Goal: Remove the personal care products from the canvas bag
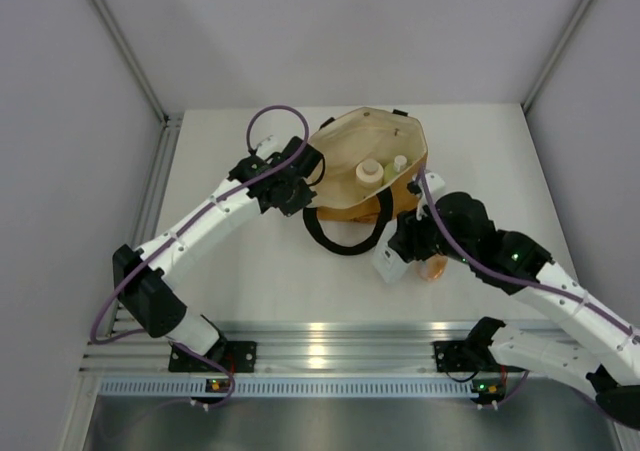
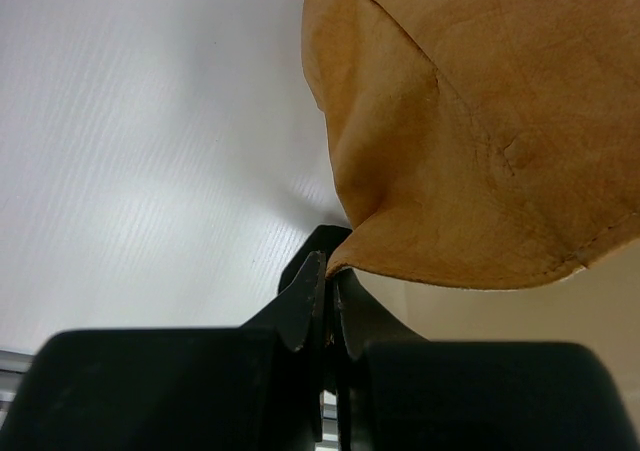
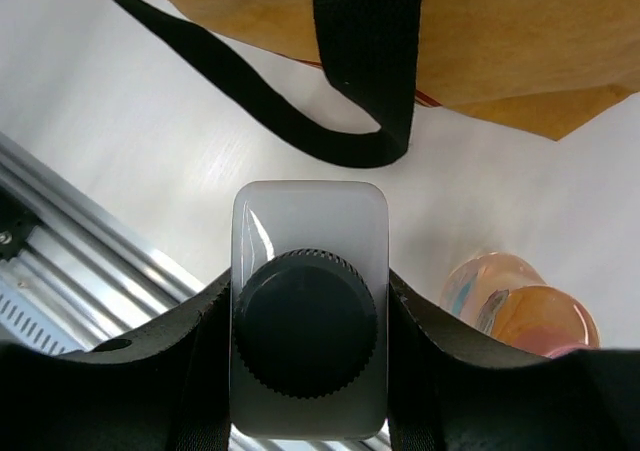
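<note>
Bag (image 1: 347, 143) holds cream bottle (image 1: 369, 173), green bottle (image 1: 399, 163) (left tool (image 2: 326, 271) pinching rim, right tool (image 3: 308, 316) clasping white bottle (image 3: 310, 216)).

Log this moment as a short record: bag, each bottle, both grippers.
canvas bag: on the table, mouth open
left gripper: shut on the bag's edge
right gripper: shut on the white bottle with dark cap, outside the bag
orange bottle: on the table beside the right gripper
cream bottle: inside the bag
yellow-green bottle: inside the bag, next to the cream one
</note>
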